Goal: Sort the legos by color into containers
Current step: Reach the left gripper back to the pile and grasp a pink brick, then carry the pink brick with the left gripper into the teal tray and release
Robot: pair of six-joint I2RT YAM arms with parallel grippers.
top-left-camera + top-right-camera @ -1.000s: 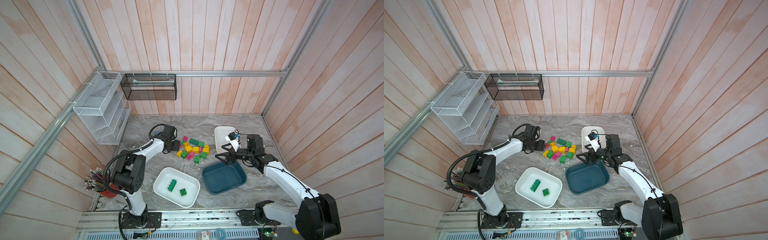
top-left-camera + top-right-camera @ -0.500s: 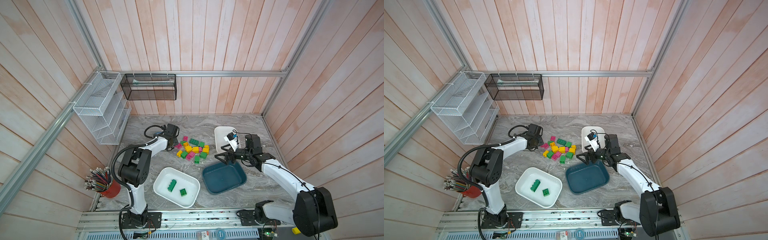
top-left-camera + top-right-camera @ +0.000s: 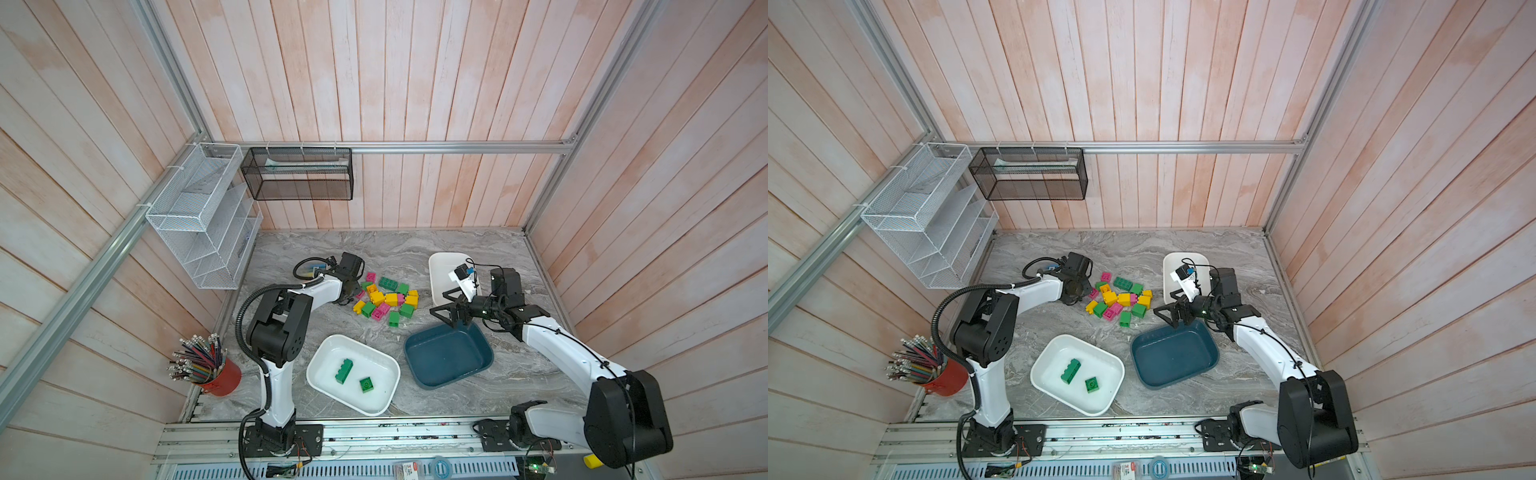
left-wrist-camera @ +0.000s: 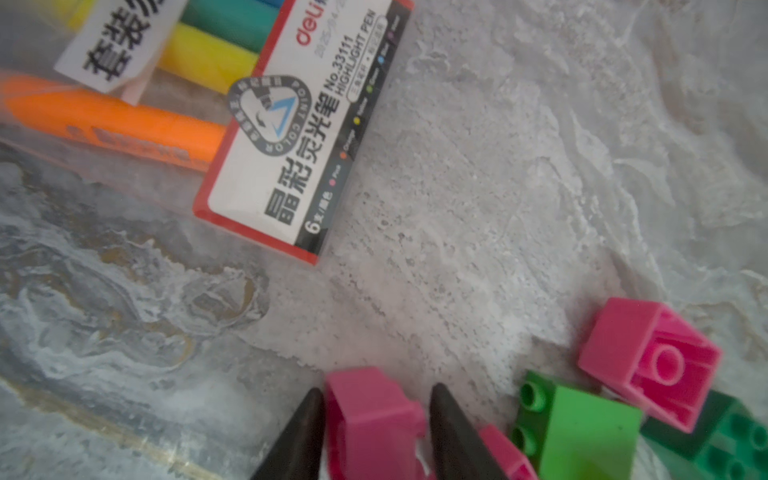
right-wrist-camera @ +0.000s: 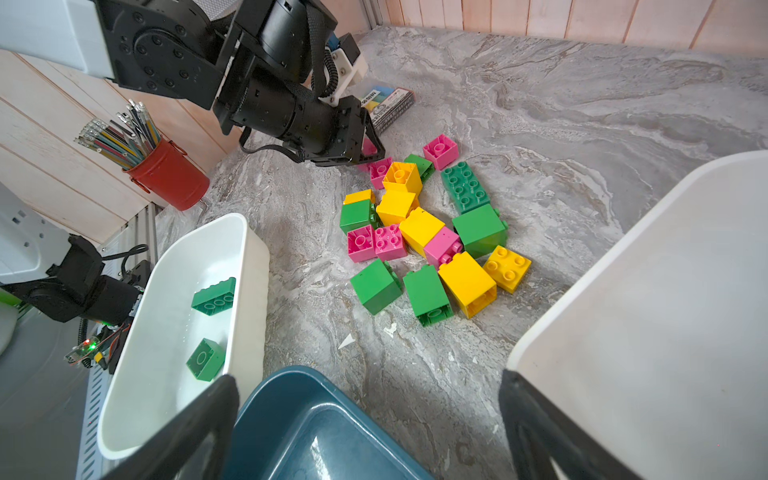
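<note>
left jaws pinch pink lego [image 4: 374, 415], lower end cut off | right jaws spread, empty, by teal container [image 5: 316, 424], mostly cropped

Both top views are taken from high above the front edge, tilted down over the whole table [image 3: 415, 245], framing nearly identical. The left wrist view is jammed right down by the surface: just a few legos [image 4: 374, 415] and highlighter pack [image 4: 266, 124], super close. The right wrist view is held higher, aimed across the lego pile [image 5: 424, 232], which is shared with both top views.
</note>
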